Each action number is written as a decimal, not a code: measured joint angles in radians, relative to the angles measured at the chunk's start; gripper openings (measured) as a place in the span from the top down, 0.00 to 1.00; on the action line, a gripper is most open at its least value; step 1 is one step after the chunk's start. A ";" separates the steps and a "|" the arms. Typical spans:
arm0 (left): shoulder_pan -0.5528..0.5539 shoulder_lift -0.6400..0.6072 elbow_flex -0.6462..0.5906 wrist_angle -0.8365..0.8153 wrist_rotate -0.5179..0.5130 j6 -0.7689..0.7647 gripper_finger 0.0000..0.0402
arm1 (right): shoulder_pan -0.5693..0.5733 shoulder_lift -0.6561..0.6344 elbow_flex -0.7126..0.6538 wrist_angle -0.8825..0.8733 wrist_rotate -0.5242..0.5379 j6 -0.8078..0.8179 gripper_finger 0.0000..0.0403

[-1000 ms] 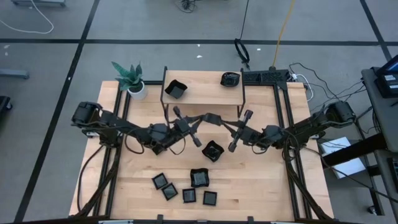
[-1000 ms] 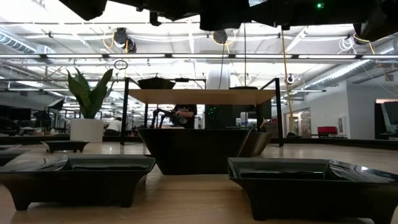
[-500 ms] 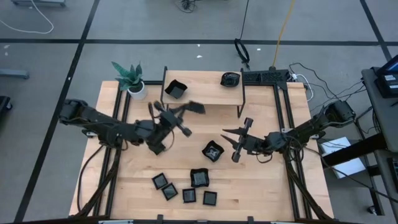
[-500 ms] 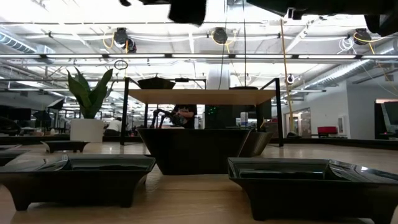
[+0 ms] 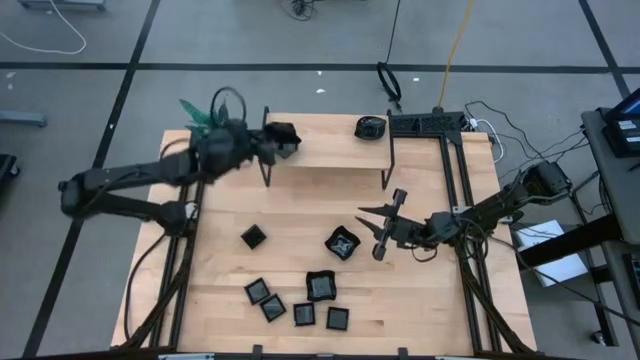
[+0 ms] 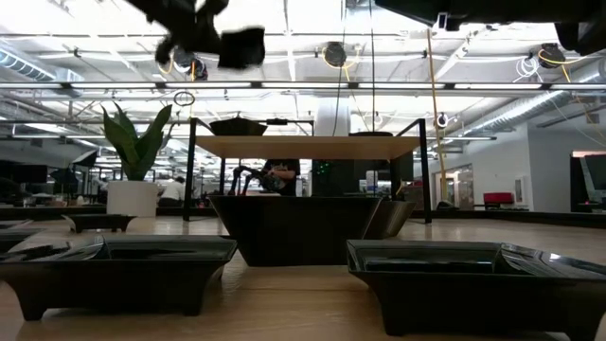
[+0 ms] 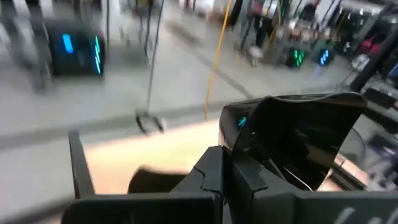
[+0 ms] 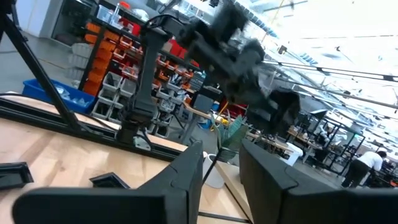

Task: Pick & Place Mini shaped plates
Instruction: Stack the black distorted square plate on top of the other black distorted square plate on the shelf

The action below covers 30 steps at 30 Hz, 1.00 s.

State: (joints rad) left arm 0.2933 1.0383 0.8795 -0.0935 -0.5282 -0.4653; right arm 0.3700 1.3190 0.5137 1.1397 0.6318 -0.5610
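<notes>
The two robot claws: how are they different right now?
The left gripper is up over the raised wooden shelf, while the right gripper is well above the table beside a wavy-edged plate. The left gripper is shut on a black plate; the right gripper is open and empty. Both are dark two-finger claws.

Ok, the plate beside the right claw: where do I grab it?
Probably the rim of the plate on the side facing the right claw, coming from above. It lies flat, open side up, so one finger inside and one outside that raised edge looks like the only hold.
</notes>
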 joint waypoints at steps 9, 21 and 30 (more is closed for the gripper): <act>0.314 0.109 0.000 -0.135 0.462 -0.098 1.00 | -0.009 0.000 0.000 0.000 -0.001 0.000 0.76; 0.338 0.173 0.000 -0.143 0.503 -0.063 0.99 | -0.009 -0.001 0.000 -0.008 -0.001 -0.001 0.77; 0.338 0.169 0.000 -0.140 0.567 -0.061 0.88 | -0.009 -0.001 0.000 -0.008 -0.001 -0.001 0.77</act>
State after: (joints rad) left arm 0.6315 1.2076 0.8795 -0.2337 0.0388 -0.5259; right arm 0.3611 1.3182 0.5140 1.1316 0.6308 -0.5617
